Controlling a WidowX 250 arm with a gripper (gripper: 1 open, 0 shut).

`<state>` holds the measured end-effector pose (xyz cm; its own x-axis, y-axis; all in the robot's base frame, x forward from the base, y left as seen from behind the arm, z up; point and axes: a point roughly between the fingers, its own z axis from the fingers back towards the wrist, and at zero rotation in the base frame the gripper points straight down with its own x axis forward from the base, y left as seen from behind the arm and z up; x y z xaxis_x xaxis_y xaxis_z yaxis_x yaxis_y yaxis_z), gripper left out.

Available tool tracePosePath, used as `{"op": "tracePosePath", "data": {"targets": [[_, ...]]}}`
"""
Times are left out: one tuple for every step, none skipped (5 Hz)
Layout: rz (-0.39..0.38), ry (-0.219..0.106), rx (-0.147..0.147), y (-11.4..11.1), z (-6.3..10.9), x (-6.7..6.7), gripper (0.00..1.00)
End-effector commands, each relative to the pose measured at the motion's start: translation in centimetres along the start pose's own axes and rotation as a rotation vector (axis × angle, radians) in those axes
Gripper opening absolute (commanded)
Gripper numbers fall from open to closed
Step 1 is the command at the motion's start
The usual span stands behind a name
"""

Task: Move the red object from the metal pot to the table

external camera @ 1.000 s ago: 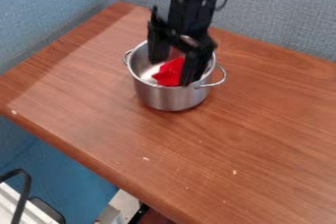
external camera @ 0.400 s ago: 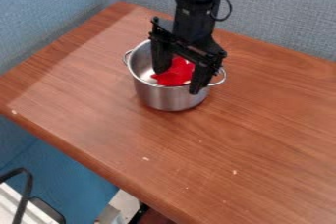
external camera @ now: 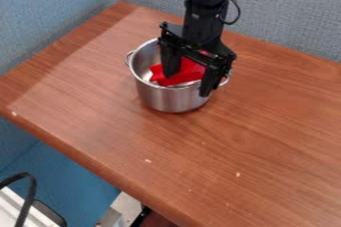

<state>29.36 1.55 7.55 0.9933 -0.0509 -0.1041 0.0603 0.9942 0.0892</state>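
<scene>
The red object (external camera: 177,74) lies tilted inside the metal pot (external camera: 170,94), which stands on the table (external camera: 173,161) toward its far side. My gripper (external camera: 188,68) hangs straight down over the pot with its black fingers (external camera: 168,56) spread wide on either side of the red object. The left finger reaches down into the pot's mouth, the right one hangs outside the rim, and nothing is clamped between them. Part of the red object is hidden behind the fingers.
Blue walls close in behind and to the left of the table. The table's front edge drops off at the lower left, where cables and a chair frame (external camera: 30,207) show below.
The gripper has shifted a little to the right, its fingers facing much the same way. It stays open over the pot.
</scene>
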Motion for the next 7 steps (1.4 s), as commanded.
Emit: {"op": "tracePosePath", "data": {"targets": [[0.061,-0.038,-0.002,0.9,1.0,1.2,1.0],[0.104,-0.037,-0.008,1.3,1.1,1.7,1.0],[0.08,-0.039,-0.006,2.2,1.1,2.3,1.0],[0.051,-0.043,0.001,3.1,0.9,2.8,1.0],[0.059,-0.043,0.003,2.6,1.0,2.3,0.0],[0.069,-0.041,-0.001,2.1,1.1,1.8,0.0],[0.073,-0.04,-0.006,2.4,1.3,2.0,0.0]]}}
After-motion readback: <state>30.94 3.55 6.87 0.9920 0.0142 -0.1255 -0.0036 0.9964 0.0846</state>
